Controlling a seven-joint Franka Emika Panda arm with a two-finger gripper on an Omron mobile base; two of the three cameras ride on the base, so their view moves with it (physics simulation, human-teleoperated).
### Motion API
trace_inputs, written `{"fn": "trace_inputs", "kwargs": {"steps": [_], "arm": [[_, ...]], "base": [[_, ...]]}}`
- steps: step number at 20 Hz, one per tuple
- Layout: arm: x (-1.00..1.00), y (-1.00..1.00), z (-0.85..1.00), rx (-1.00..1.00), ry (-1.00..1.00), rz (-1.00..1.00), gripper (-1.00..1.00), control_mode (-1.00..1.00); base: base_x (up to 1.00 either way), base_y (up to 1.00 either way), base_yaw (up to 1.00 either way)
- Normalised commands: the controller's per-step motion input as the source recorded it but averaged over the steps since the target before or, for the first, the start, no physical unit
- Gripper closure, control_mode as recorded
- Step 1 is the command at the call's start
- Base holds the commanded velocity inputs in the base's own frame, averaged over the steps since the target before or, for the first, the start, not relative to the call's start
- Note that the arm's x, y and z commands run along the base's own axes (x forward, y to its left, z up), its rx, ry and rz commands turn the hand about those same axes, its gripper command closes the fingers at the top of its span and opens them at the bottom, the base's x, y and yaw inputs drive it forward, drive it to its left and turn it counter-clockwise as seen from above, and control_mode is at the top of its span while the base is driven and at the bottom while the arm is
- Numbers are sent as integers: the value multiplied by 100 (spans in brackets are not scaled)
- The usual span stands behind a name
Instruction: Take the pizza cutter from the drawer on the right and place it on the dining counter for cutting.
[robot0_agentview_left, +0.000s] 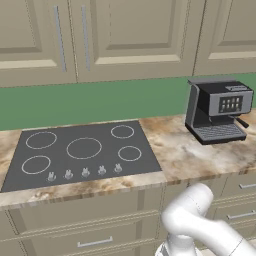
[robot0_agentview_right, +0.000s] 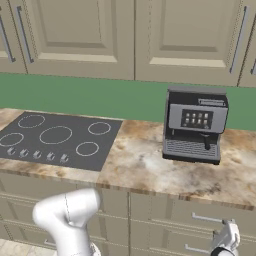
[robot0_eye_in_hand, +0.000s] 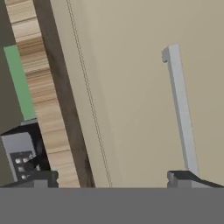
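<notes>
Gripper (robot0_eye_in_hand: 113, 178) hangs spread wide and empty before the shut drawer (robot0_eye_in_hand: 131, 87), not yet lined up on its handle (robot0_eye_in_hand: 181, 109) to pull it open.

Here's the arm (robot0_agentview_left: 200, 225), glossy white, built of fat rounded segments with a smooth bulbous elbow casing, soft grey shading on its undersides. On the right base view, a white wrist piece (robot0_agentview_right: 226, 239) with a dark ring beneath it. The claw (robot0_eye_in_hand: 113, 178) shows two small dark grey, blocky finger tips (robot0_eye_in_hand: 40, 178).
</notes>
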Motion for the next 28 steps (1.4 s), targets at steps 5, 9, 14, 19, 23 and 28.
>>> {"fn": "trace_inputs", "kwargs": {"steps": [5, 9, 14, 19, 23, 28], "arm": [[17, 13, -24, 0, 0, -9, -100, -100], [20, 0, -20, 0, 1, 0, -100, -100], [18, 0, -20, 1, 1, 0, -100, -100], [6, 0, -29, 0, 0, 0, -100, -100], [10, 0, -38, 0, 0, 0, -100, -100], [13, 0, -28, 0, 0, 0, -100, -100]], "base": [[0, 0, 0], [0, 0, 0], [0, 0, 0], [0, 0, 0], [0, 0, 0], [0, 0, 0]]}}
